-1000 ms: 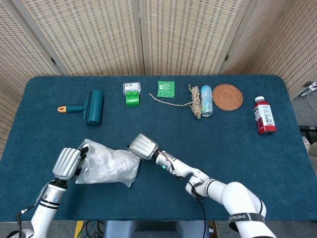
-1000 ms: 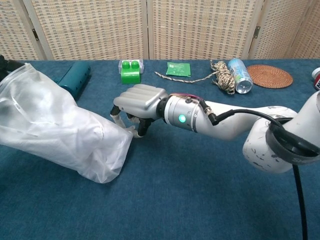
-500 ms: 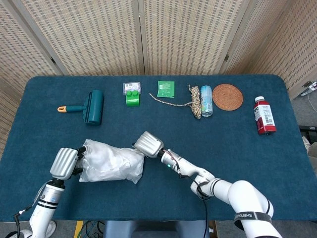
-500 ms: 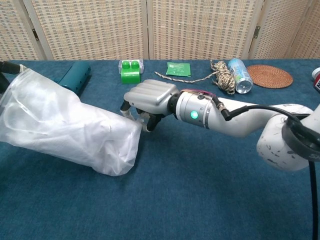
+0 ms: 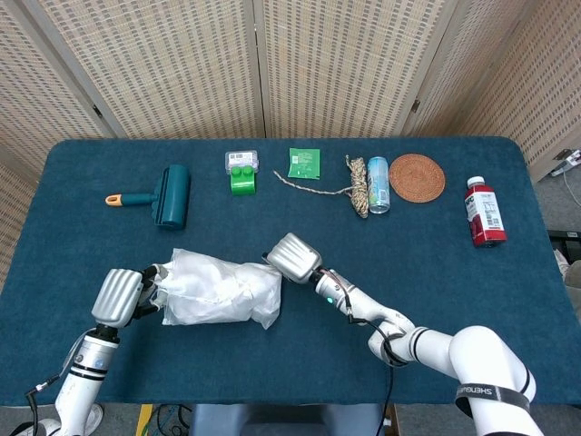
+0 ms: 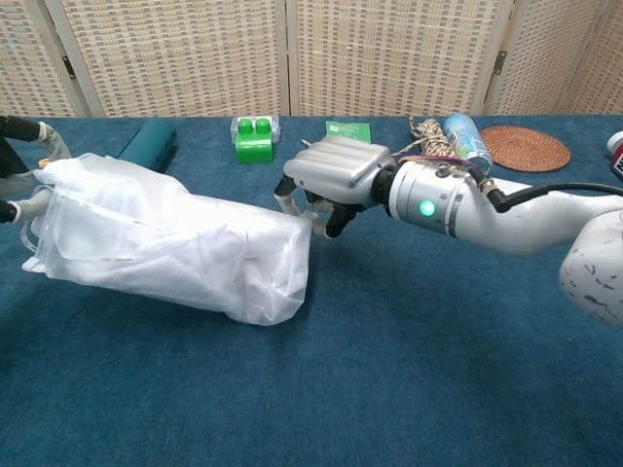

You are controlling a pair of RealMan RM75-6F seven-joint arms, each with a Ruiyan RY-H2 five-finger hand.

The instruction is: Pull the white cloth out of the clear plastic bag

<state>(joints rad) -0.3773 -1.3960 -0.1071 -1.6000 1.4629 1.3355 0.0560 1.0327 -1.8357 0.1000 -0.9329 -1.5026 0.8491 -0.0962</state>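
The clear plastic bag (image 5: 221,290) lies on its side on the blue table (image 5: 436,263), with the white cloth (image 6: 185,243) bunched inside it. My left hand (image 5: 119,295) grips the bag's mouth at the left end; in the chest view only its fingers (image 6: 12,131) show at the frame edge. My right hand (image 5: 292,257) pinches the bag's closed right end at the upper corner, fingers curled down onto the plastic (image 6: 304,219). In the chest view the right hand (image 6: 336,173) sits just right of the bag. The cloth stays wholly within the bag.
Along the far side stand a teal lint roller (image 5: 171,195), a green box (image 5: 241,173), a green packet (image 5: 305,163), a coil of rope (image 5: 358,186), a can (image 5: 378,184), a woven coaster (image 5: 418,176) and a red bottle (image 5: 484,212).
My right hand and the bag have shifted to the right. The bag has been drawn out longer and flatter between my hands, and the cloth now fills more of its length.
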